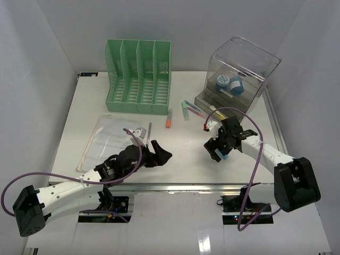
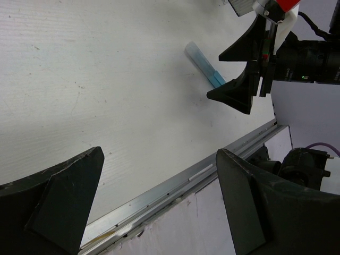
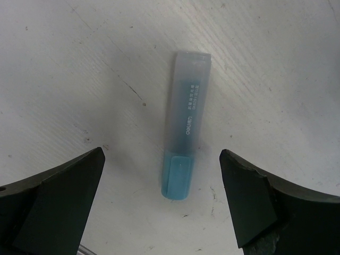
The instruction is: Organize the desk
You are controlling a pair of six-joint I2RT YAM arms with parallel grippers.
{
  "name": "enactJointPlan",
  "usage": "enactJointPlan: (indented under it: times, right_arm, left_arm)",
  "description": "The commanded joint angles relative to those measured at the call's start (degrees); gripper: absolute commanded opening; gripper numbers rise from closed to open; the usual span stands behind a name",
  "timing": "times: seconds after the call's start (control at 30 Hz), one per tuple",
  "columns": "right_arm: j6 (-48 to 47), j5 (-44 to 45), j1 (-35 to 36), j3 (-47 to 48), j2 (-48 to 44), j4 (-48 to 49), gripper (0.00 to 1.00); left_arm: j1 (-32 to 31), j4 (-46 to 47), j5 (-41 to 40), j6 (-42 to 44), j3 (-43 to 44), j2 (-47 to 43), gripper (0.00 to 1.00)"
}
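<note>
The white desk [image 1: 186, 141] has a silver rail [image 2: 175, 183] along its near edge. A blue highlighter [image 3: 186, 133] lies flat on it, also seen in the top view [image 1: 224, 156] and the left wrist view [image 2: 204, 66]. My right gripper [image 3: 162, 199] is open and hovers just above the highlighter, with a jaw on either side of its capped end. It shows in the top view too [image 1: 217, 151]. My left gripper [image 1: 163, 153] is open and empty, well above the desk near the front rail, pointing towards the right gripper [image 2: 245, 69].
A green file organizer [image 1: 139, 77] stands at the back. A clear drawer box [image 1: 239, 71] with blue tape rolls stands back right. Orange [image 1: 168, 119], green [image 1: 185, 110] and pink [image 1: 194, 110] highlighters lie before them. A paper sleeve [image 1: 106, 139] and a pen [image 1: 149, 129] lie left.
</note>
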Motion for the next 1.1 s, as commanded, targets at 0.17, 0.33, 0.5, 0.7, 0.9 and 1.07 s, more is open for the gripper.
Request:
enactJointPlan:
  times: [0.17,0.33,0.5,0.7,0.9,1.07]
  right_arm:
    - [0.6,4.8,0.5,-0.5,4.6,5.4,0.9]
    - [0.1,3.9,0.4,0.2,6.8,6.0,0.71]
    - [-0.4,3.0,0.4,0.2,7.8,6.0,0.42]
    - [-1.0,2.4,0.4,0.2,7.6,5.8,0.13]
    - [-5.3,-2.5,0.4,2.9,1.1,3.3,0.08]
    - [-10.8,-2.6,-0.4,12.8,-7.0,2.3,0.08]
  left_arm:
    - [-0.2,0.3,0.0,-0.5,-0.9,-2.5,0.98]
    - [-0.2,0.1,0.1,-0.6,-1.0,-3.2,0.98]
    - [-0.1,0.1,0.5,-0.9,-1.1,-3.0,0.98]
    - [-0.2,0.2,0.8,-1.3,-1.3,-2.8,0.98]
    - [-0.2,1.3,1.1,-1.3,-1.5,-1.1,0.98]
    - [-0.2,2.9,1.9,-0.7,-1.0,1.8,0.98]
